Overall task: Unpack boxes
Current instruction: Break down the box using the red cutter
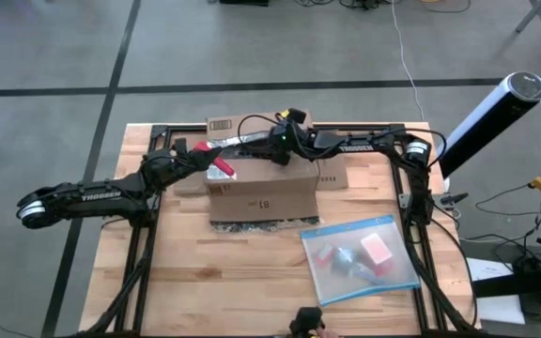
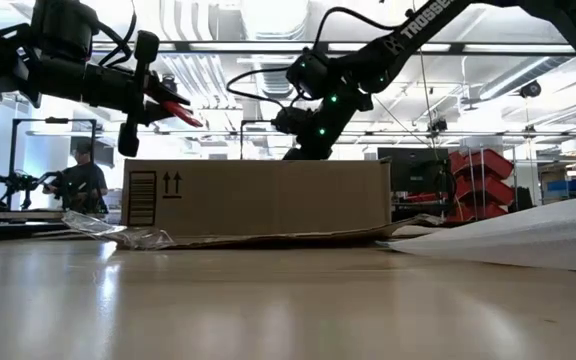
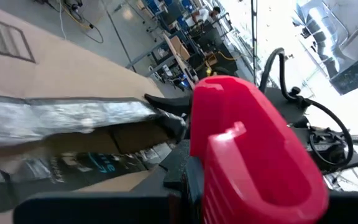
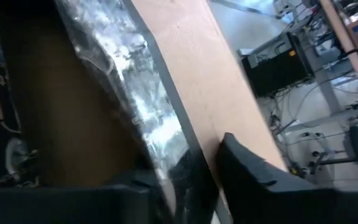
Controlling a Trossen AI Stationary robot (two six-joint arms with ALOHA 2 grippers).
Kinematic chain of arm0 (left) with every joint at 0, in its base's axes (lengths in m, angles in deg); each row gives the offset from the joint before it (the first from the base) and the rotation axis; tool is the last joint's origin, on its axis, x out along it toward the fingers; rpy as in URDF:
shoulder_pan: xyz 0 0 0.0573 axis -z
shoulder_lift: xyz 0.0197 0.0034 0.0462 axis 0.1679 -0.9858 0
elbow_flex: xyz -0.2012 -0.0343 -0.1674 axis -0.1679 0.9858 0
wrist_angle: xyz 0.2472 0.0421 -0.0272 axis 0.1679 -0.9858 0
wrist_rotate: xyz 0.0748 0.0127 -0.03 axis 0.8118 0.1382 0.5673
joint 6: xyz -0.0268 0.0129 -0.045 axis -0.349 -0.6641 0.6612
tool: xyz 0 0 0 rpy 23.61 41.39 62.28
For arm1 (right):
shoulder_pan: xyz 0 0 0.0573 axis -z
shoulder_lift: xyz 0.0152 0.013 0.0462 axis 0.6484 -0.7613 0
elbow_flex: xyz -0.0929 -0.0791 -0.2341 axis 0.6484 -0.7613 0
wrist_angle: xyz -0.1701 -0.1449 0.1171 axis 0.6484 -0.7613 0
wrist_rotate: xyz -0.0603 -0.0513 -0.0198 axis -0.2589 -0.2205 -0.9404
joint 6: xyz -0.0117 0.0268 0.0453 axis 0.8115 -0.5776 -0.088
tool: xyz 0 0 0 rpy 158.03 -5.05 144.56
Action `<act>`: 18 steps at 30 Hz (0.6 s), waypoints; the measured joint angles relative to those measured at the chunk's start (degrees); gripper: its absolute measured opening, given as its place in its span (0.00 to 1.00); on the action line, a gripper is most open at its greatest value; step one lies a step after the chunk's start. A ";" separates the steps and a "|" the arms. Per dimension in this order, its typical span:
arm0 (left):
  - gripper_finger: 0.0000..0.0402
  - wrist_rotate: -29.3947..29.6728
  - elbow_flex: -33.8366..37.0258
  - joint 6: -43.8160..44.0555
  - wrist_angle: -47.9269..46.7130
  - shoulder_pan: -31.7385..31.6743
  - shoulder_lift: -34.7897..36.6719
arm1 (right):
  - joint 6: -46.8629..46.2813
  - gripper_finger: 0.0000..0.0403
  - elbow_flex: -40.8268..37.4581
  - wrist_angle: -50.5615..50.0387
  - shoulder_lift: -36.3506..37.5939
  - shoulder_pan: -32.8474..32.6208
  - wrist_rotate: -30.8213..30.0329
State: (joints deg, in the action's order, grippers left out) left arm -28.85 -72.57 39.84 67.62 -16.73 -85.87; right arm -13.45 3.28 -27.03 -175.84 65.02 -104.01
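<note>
The brown cardboard box (image 1: pixel 263 188) rests on its bottom at the table's middle, with black arrows printed on its side (image 2: pixel 171 183). One top flap (image 3: pixel 73 68), edged with shiny tape, is open at the far side, and the dark inside shows under it. My right gripper (image 1: pixel 275 143) reaches in from the right over the box's far top edge and is shut on that flap. My left gripper (image 1: pixel 212 165) hovers above the box's left top corner, shut on a small red tool (image 3: pixel 247 143). My left gripper pinches the red tool's rear part between its two fingers, and its own body hides the spot. The tool's tip (image 2: pixel 186 114) sticks out toward the table's right, slanting down, clear of the box top. My right gripper pinches the flap's taped free edge (image 4: pixel 166 134) between its two fingers, one finger (image 4: pixel 253 168) on the flap's brown outer face and the other on its inner side. The fingers come from the table's right, across the edge.
A clear plastic pouch with a blue edge (image 1: pixel 360 258) lies on the table near and right of the box, with small items inside. Crumpled clear plastic (image 2: pixel 133 236) lies along the box's base. A black frame (image 1: pixel 148 235) rings the work area.
</note>
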 joint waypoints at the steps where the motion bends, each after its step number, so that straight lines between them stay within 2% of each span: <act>1: 0.07 0.48 0.00 0.00 0.01 0.00 0.14 | 0.51 0.04 -0.02 -0.82 0.48 0.00 -0.31; 4: 0.07 3.24 0.00 0.02 0.06 0.00 1.11 | 0.78 0.03 0.00 -3.59 1.87 0.04 -0.98; 8: 0.07 10.92 0.00 0.46 -0.04 0.00 3.65 | -0.04 0.01 0.47 -10.52 4.62 0.19 -1.40; 15: 0.07 20.83 0.00 -0.45 -0.48 0.00 7.51 | -6.13 0.00 0.60 -20.07 9.06 -0.20 -0.71; 18: 0.07 25.71 -0.02 2.00 -2.45 0.00 7.81 | -8.15 0.00 0.60 -22.20 10.05 -1.14 -0.49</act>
State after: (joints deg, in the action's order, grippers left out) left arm -3.14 -72.59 41.84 65.17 -16.73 -78.05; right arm -21.59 3.87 -49.23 -165.79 63.89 -104.50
